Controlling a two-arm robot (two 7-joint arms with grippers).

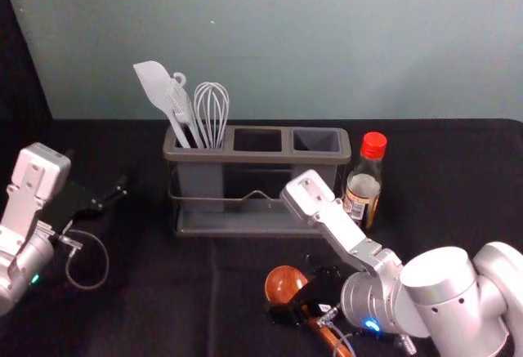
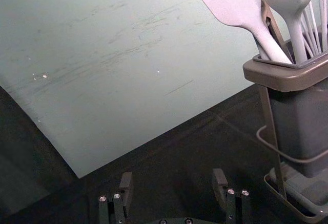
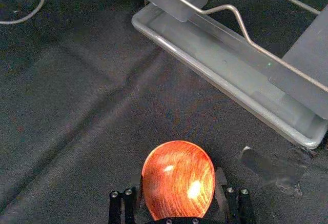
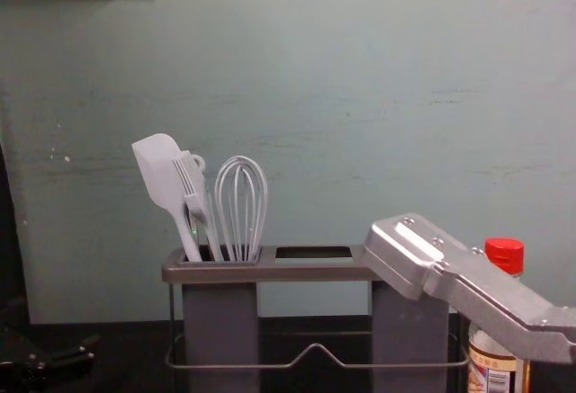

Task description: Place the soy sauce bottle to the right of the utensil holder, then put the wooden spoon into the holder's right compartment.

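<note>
as you look along the dark cloth [image 1: 163,292] from its left edge, you find your left gripper [image 1: 111,194] over that side, its fingers parted. farther right, toward the far edge, you have the utensil holder [image 1: 278,158], with a tilted spatula [image 1: 155,83] and a whisk [image 1: 212,112] in its left compartment. in front of it, toward the near edge, your right gripper [image 1: 304,293] is at the wooden spoon's bowl [image 1: 284,283]; you can't tell whether it's closed on it. just beside the holder's right end, your soy sauce bottle [image 1: 364,184] stands upright.
</note>
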